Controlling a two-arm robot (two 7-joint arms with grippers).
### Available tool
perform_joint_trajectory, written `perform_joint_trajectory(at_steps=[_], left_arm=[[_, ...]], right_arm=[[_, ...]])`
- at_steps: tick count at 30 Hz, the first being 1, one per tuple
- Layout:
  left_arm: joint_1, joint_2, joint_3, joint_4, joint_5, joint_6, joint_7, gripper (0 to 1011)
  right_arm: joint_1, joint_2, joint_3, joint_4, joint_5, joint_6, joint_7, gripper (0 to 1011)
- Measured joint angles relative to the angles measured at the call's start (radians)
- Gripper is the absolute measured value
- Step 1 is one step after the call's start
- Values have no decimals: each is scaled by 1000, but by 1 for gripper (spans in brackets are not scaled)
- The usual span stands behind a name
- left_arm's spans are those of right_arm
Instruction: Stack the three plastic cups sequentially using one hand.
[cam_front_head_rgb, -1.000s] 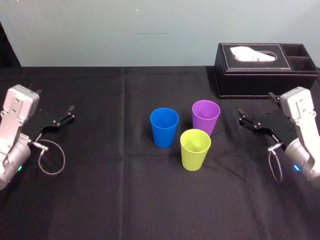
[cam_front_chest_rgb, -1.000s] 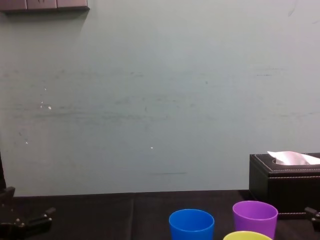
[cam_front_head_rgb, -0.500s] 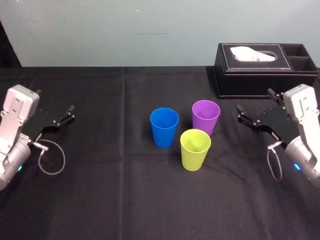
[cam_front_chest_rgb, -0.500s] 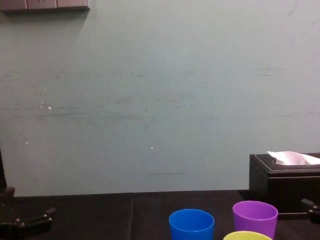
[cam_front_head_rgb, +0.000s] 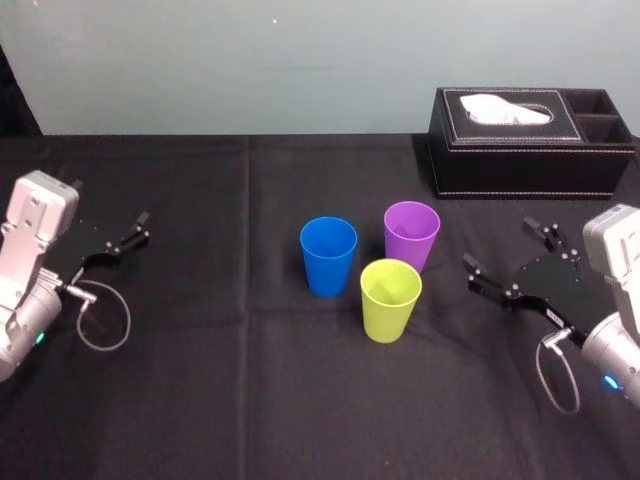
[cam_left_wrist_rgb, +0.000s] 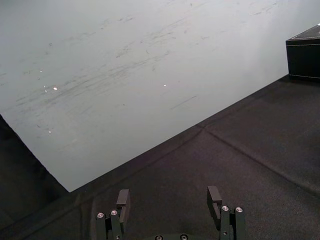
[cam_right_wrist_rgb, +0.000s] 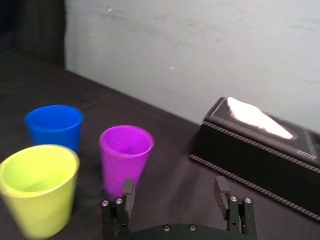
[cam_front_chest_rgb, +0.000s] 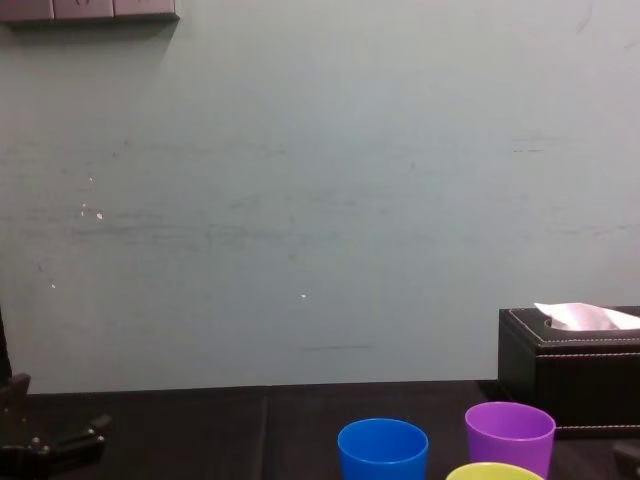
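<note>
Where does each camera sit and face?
Head: high, looking down on blue cup, purple cup, yellow-green cup; left hand, right hand at the sides.
Chest: low, facing wall; left hand lower left.
Left wrist: over open fingers towards wall.
Right wrist: over open fingers towards cups, tissue box.
Shared: head, right wrist show all cups.

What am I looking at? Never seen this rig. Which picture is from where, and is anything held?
Two-armed robot at a black table. Head view looks down from above; chest view looks low across the table; each wrist view looks past that arm's own hand. Standing upright, unstacked: a blue cup, a yellow-green cup, a purple cup; a tissue box sits far right. The right hand is open right of the cups, holding nothing. The left hand is open, parked at the left.
</note>
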Motion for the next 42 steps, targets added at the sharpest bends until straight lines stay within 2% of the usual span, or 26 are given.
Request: perform_joint_trajectory(at_steps=[3,8,16,29,42], left_arm=[[0,0,0,0,0,0,0,1011],[0,0,0,0,0,0,0,1012],[0,0,0,0,0,0,0,1011],[0,0,0,0,0,0,0,1011],[0,0,0,0,0,0,0,1011]], right_arm=[[-51,23,11,-48,21,16,29,1003],[-99,42,16,-88,36,37,66,1003],[-123,36,8,-99,45,61,110,1003],[-67,-45,-36,-64,20,68,184,1003],[-26,-120,-46,-15,3,88,219,1003]])
